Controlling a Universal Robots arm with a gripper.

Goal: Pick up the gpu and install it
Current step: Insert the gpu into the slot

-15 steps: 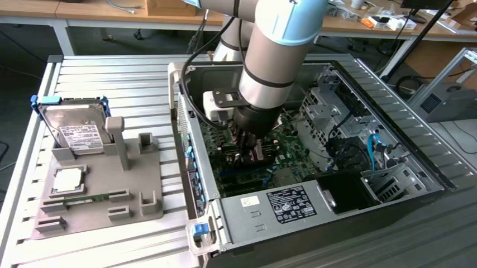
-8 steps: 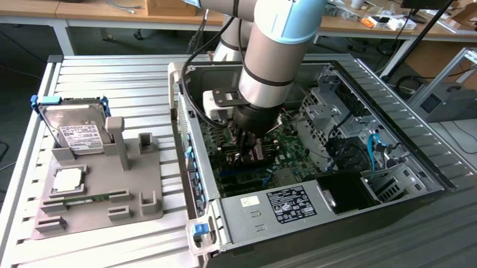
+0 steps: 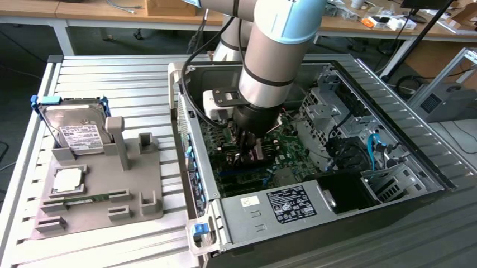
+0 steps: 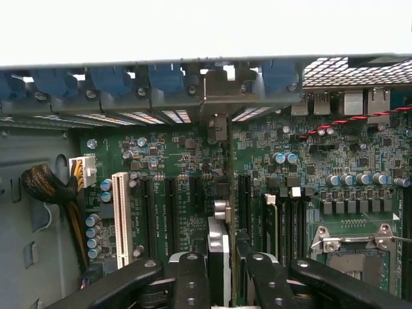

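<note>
Black 2-finger end effector point(image 4: 224, 280) grasping the thin silver-bracketed gpu card point(image 4: 219, 241), held edge-on (likely to meet a slot) over green motherboard point(image 4: 257, 138) inside open grey computer case point(image 3: 395, 103).

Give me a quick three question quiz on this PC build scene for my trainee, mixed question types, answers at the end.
1. True or false: the hard drive lies inside the computer case.
2. Multiple choice: what sits between the fingers in the wrist view? A) the gpu, seen edge-on; B) a RAM stick; C) nothing.
3. Fill in: the fingers reach down over the green ____ inside the case.

Key
1. False: it stands in the gray holder outside the case, on the exterior view's left.
2. A.
3. motherboard.
</note>
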